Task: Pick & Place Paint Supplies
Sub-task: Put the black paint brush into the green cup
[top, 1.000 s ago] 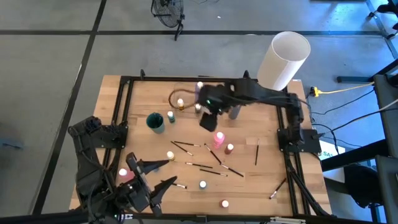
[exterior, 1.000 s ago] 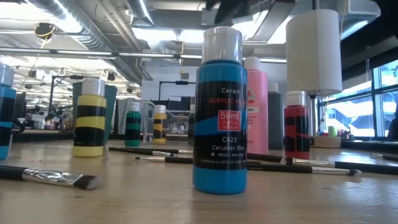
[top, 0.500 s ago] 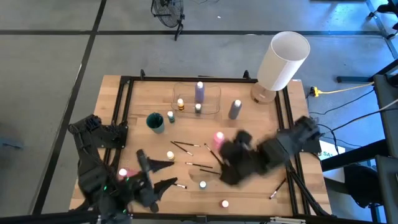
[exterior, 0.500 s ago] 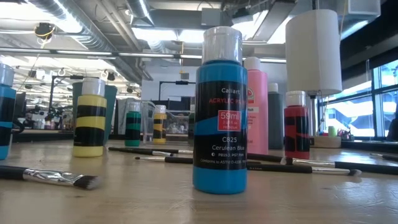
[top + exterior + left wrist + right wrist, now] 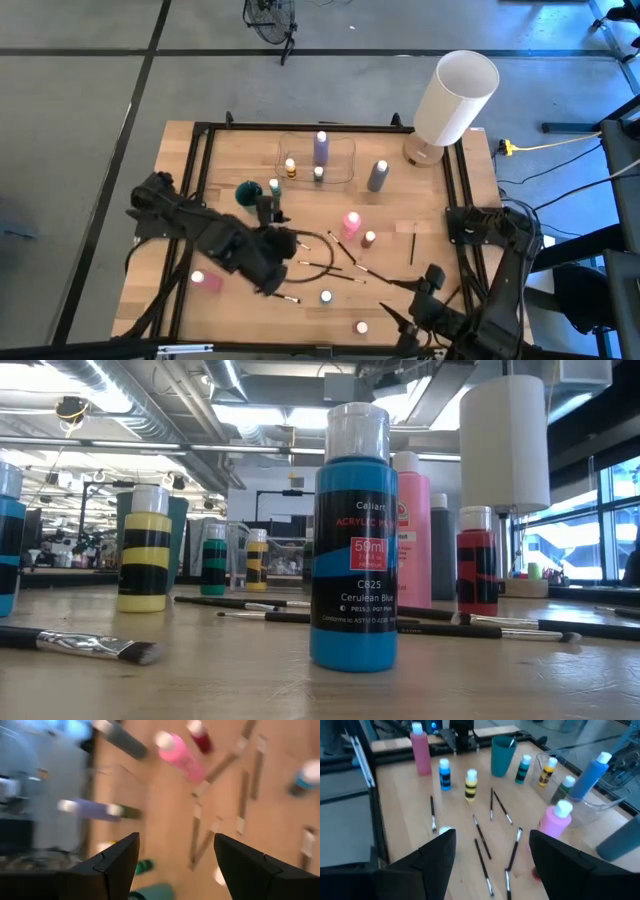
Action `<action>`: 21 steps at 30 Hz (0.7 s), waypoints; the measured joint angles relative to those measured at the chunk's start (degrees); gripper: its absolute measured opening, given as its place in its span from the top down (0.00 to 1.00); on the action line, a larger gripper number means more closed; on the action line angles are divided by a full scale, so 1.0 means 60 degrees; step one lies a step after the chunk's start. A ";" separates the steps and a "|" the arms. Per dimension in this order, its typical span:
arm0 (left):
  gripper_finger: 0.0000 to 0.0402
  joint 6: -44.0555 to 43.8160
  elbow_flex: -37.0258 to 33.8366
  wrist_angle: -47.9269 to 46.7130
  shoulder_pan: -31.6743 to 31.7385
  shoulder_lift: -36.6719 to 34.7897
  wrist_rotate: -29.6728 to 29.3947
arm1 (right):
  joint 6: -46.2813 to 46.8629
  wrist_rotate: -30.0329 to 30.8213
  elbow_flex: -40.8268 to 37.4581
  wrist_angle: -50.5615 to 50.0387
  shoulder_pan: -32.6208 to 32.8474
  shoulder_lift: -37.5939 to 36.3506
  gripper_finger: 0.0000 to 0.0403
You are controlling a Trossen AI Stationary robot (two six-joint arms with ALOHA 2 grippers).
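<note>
The left gripper (image 5: 268, 262) is hanging over the middle-left part of the wooden bench (image 5: 230, 165), above the thin dark-handled paintbrushes (image 5: 345, 250); its fingers (image 5: 112, 865) are standing apart and are holding nothing. The right gripper (image 5: 425, 300) is waiting near the front right corner, its fingers (image 5: 437, 852) also apart and empty. The small paint bottles are standing scattered on the bench: a tall pink bottle (image 5: 351, 221) in the middle, a purple bottle (image 5: 321, 147) and a grey bottle (image 5: 378, 175) farther back, well to the right of a teal cup (image 5: 250, 195). A big white cylindrical lamp (image 5: 455, 95) is standing at the far right corner.
</note>
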 joint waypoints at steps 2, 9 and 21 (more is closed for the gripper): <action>0.37 0.0447 -0.0332 0.0347 0.0451 -0.0028 0.1173 | 0.0045 -0.0097 -0.0255 -0.0014 0.0042 0.0000 0.36; 0.37 0.3245 -0.2026 0.2247 0.1955 -0.0006 0.4296 | -0.0273 0.0550 -0.0286 -0.0126 0.0010 0.0000 0.36; 0.37 0.4879 -0.4659 0.5134 0.4140 -0.0006 0.6035 | -0.0798 0.0514 -0.0286 0.0761 0.0206 0.0000 0.36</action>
